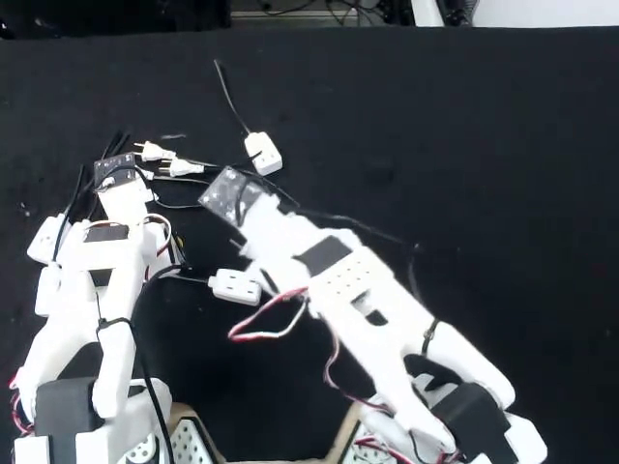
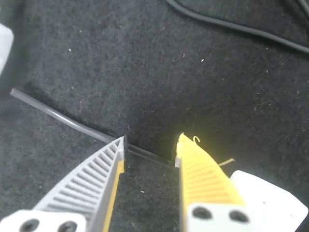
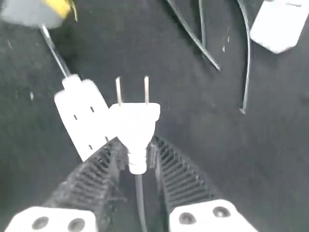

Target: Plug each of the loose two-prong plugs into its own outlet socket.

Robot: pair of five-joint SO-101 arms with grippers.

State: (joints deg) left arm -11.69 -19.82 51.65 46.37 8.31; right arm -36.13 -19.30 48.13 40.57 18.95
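My right gripper [image 3: 137, 145] is shut on a white two-prong plug [image 3: 135, 118], whose prongs point away from the wrist. A white outlet block [image 3: 82, 118] with slots lies on the mat below the plug and to its left. My left gripper [image 2: 150, 144] is open low over the black mat, its fingertips on either side of a thin cable [image 2: 63, 120]. In the high view the left gripper [image 1: 116, 172] and right gripper [image 1: 230, 193] stand close together, with a white outlet block [image 1: 169, 159] between them.
A white outlet socket [image 1: 263, 153] lies just beyond the right gripper, and it shows again as the socket [image 3: 280, 19]. Another socket [image 1: 235, 285] sits between the arms. Black cables [image 1: 232, 97] cross the mat near the grippers.
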